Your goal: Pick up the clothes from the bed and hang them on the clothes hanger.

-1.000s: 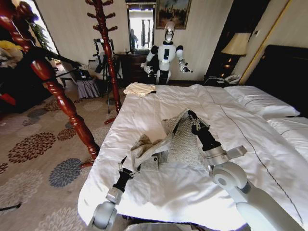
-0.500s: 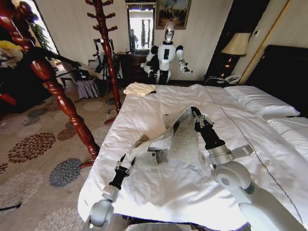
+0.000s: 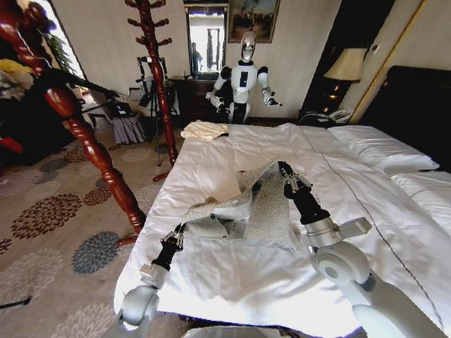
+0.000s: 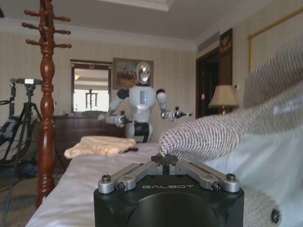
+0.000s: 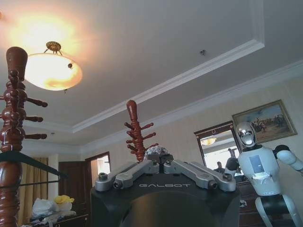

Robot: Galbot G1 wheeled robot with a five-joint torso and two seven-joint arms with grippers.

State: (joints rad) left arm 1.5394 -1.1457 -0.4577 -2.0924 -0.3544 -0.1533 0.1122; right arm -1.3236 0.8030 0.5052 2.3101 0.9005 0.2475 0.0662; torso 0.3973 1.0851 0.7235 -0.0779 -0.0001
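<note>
**Cardigan stretched between 2 pincers over the bed**

Each wrist housing carries the word "GALBOT" in pale letters; a small white label sewn inside the cardigan (image 3: 250, 211) is too blurred to read.

The grey-beige knit is lifted off the white duvet of the bed (image 3: 352, 176) and strung between both arms. The left pincer (image 3: 174, 235), low near the bed's left edge, is closed tight on one end of the knit, which runs up and away from it. The right pincer (image 3: 287, 176), higher and nearer the middle of the bed, is closed on the other end, and the body of the cardigan drapes down from it onto the duvet. A cream folded cloth (image 3: 203, 130) lies well apart, at the far corner.
</note>
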